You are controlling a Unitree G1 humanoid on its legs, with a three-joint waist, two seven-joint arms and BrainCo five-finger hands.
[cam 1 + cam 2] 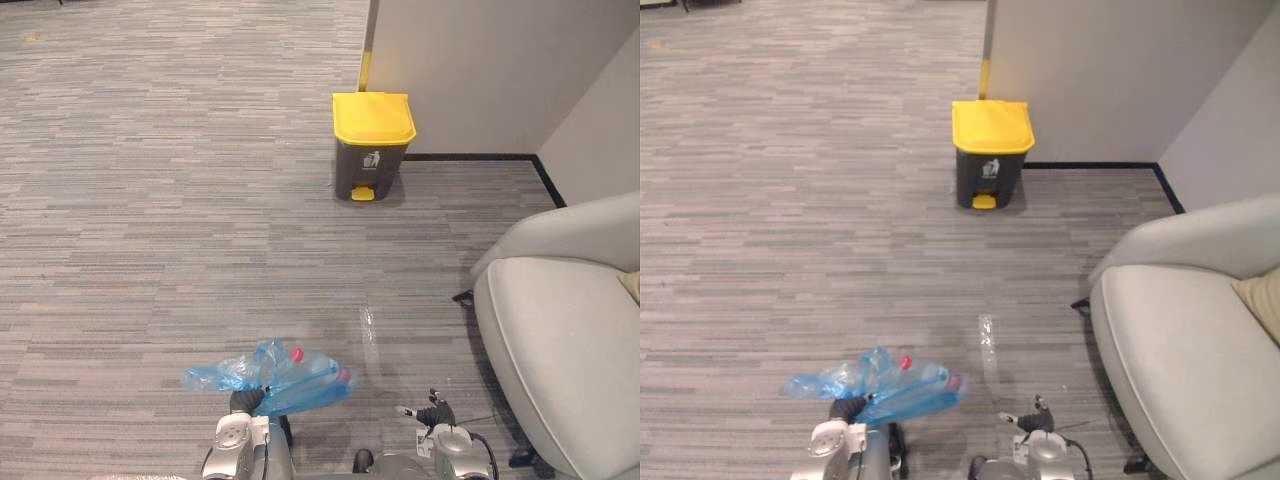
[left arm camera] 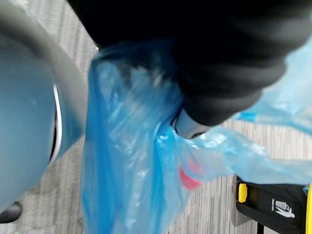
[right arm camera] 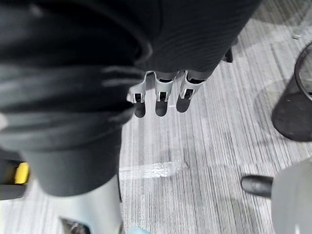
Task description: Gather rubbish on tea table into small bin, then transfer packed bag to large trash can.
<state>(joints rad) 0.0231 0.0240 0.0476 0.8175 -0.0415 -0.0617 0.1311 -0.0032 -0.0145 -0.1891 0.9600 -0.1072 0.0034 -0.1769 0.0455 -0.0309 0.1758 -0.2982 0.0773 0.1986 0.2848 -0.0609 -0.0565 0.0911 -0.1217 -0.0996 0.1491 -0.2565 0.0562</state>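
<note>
- Left eye view: the left hand (image 1: 248,400) is bunched on the blue bag (image 1: 290,380). The large trash can (image 1: 372,145) sits well ahead, slightly right of it, with open floor (image 1: 150,220) between.
- Right eye view: an armchair (image 1: 1180,330) flanks the right hand (image 1: 1037,415).
- Left wrist view: the bag hangs at the hand.
- Right wrist view: fingers (image 3: 161,100) loose, empty.

Well short of the yellow-lidded trash can (image 1: 373,145) by the wall (image 1: 470,70), the left robot hand (image 1: 248,401) clutched a blue bag (image 1: 290,380), a grey armchair (image 1: 560,340) standing to the can's right.
</note>
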